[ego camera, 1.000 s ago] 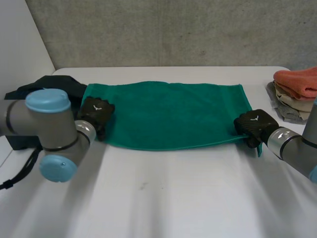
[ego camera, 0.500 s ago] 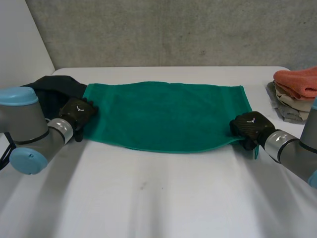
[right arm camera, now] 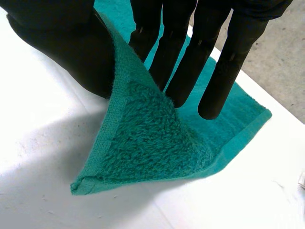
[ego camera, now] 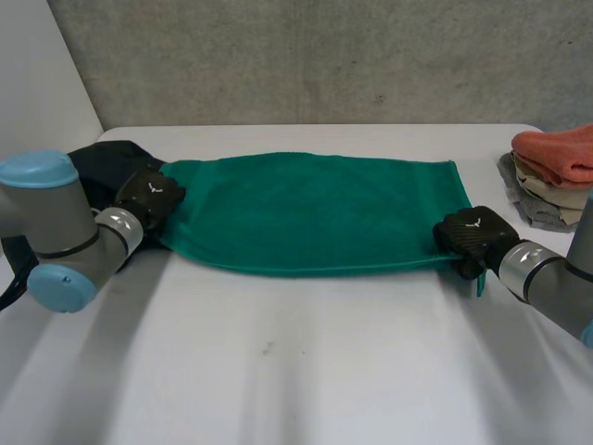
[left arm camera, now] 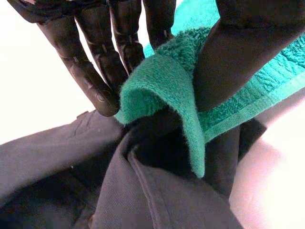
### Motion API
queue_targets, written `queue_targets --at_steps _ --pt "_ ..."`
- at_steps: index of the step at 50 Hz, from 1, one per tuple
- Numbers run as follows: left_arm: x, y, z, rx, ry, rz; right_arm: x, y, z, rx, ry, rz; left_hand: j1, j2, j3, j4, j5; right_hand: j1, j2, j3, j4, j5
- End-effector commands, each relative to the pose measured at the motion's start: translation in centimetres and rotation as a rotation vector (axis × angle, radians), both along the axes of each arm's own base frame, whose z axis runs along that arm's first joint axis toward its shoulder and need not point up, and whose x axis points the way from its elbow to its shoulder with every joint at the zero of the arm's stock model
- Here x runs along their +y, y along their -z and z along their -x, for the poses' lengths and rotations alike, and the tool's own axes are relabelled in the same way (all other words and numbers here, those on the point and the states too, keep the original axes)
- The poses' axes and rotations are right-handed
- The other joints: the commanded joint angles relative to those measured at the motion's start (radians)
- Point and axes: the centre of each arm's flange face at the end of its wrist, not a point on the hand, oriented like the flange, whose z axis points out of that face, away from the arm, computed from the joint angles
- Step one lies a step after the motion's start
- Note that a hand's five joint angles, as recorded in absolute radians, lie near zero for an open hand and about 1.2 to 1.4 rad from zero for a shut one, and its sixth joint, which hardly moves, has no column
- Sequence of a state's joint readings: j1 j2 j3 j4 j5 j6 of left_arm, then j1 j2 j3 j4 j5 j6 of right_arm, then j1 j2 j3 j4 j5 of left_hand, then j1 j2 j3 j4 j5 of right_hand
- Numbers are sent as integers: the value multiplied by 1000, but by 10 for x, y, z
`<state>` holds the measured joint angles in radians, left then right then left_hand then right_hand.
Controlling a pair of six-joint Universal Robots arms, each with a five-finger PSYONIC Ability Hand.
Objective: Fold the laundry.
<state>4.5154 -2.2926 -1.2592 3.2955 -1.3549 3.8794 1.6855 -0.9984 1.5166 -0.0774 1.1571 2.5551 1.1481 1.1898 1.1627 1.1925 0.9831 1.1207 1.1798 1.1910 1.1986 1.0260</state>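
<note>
Lying spread on the white table [ego camera: 296, 371], the green towel [ego camera: 315, 213] was pinched at both near corners: the left hand [ego camera: 148, 197] squeezed one between thumb and fingers, the right hand [ego camera: 473, 236] the other. A dark cloth [ego camera: 97, 162] lay right by the towel's left-hand corner.

Left arm [ego camera: 57, 232]: low over the table, elbow bent, forearm angling inward.
Left hand [ego camera: 148, 197]: straight fingers [left arm camera: 90, 71] and thumb [left arm camera: 233, 52] pinch a corner of the green towel [ego camera: 315, 213].
Right arm [ego camera: 548, 278]: low, forearm angling inward.
Right hand [ego camera: 473, 236]: knuckles up, straight fingers [right arm camera: 228, 62] and thumb [right arm camera: 71, 43] nip the towel's opposite corner.
</note>
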Motion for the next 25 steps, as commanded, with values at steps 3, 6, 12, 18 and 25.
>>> queue_targets --at_steps 3,6,12,18,25 --pt "6 3 -4 11 26 -29 3 -12 0 1 -6 -1 -309 -351 -324 -354 -319 276 217 205 198 196" --pt "8 7 -9 -20 25 -62 3 -12 0 -2 -5 -4 -380 -421 -394 -424 -389 276 217 205 198 196" --pt "11 10 -13 -40 36 -111 3 -12 0 1 -6 -2 -368 -410 -383 -412 -377 276 217 205 198 196" --pt "5 17 -11 -50 28 -100 4 -12 -1 1 -9 -7 -438 -480 -453 -483 -448 276 217 205 198 196" --pt "-1 25 -10 -57 19 -98 5 -11 0 3 -6 -19 245 204 231 201 236 276 217 205 198 196"
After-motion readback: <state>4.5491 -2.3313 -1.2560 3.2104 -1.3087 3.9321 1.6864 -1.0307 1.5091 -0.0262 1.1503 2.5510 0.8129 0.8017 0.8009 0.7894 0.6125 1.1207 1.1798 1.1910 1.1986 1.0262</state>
